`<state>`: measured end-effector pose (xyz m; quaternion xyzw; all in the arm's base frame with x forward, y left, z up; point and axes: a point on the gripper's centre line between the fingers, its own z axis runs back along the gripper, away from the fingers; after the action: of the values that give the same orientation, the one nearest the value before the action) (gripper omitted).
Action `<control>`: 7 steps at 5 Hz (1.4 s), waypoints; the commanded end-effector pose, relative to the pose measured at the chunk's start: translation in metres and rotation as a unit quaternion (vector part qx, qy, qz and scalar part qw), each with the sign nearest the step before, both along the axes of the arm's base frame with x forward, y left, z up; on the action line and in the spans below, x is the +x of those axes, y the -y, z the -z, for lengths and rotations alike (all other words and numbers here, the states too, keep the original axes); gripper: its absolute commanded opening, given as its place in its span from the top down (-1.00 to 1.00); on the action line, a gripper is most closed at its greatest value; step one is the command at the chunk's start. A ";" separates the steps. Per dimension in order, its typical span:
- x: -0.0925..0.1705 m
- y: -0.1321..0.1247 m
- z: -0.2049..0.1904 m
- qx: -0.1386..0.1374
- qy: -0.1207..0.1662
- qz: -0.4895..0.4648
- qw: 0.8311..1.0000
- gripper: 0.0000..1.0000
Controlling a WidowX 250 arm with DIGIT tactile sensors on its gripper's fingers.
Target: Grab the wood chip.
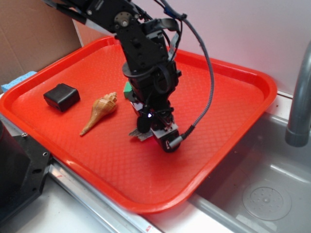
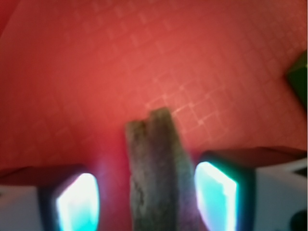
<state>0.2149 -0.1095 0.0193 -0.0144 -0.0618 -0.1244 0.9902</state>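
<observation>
The wood chip (image 1: 138,135) is a flat grey-brown sliver lying on the red tray (image 1: 228,111), near its middle. My gripper (image 1: 153,135) is lowered down to the tray and straddles the chip. In the wrist view the wood chip (image 2: 156,168) runs up between the two fingers of the gripper (image 2: 149,202). The left pad (image 2: 77,202) stands apart from it with red tray showing in the gap. The right pad (image 2: 216,192) is close against its edge. The jaws are open, not clamped on the chip.
A tan spiral seashell (image 1: 101,110) lies left of the gripper, and a black block (image 1: 61,96) further left. A green block (image 1: 127,90) (image 2: 299,77) sits behind the arm. A steel sink (image 1: 267,194) and grey pipe (image 1: 299,97) are right of the tray.
</observation>
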 end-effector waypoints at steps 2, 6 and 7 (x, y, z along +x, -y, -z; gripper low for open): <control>0.005 -0.013 -0.028 0.011 -0.017 -0.068 0.997 1.00; 0.012 -0.098 -0.159 -0.007 -0.041 -0.328 0.944 1.00; 0.011 -0.103 -0.163 0.006 -0.038 -0.333 0.942 1.00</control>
<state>0.2249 -0.0043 0.1660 0.0162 0.0085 0.2058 0.9784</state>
